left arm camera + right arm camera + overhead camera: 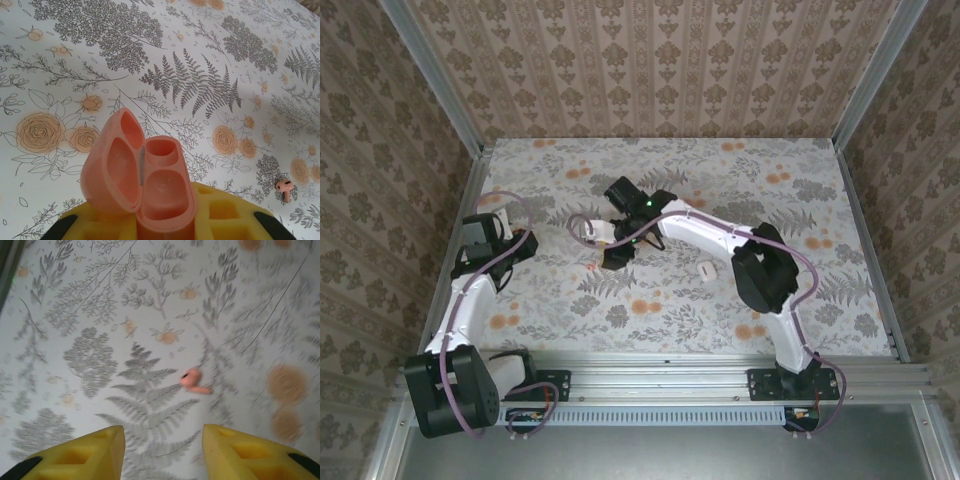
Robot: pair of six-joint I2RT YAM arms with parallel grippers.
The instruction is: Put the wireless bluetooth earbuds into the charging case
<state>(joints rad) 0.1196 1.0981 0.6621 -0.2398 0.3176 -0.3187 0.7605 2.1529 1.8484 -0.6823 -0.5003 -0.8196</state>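
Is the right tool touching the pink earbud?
Apart. In the right wrist view, bare tablecloth lies between the open tool and the earbud.

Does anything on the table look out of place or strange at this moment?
Yes. One coral-pink earbud lies loose on the flowered table, not in a case. The pink case, gripped by the left gripper, stands open with both wells empty.

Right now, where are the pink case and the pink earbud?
pink case (165,192): left wrist view, on the base's inner well.
pink earbud (191,377): right wrist view, on its rounded head.
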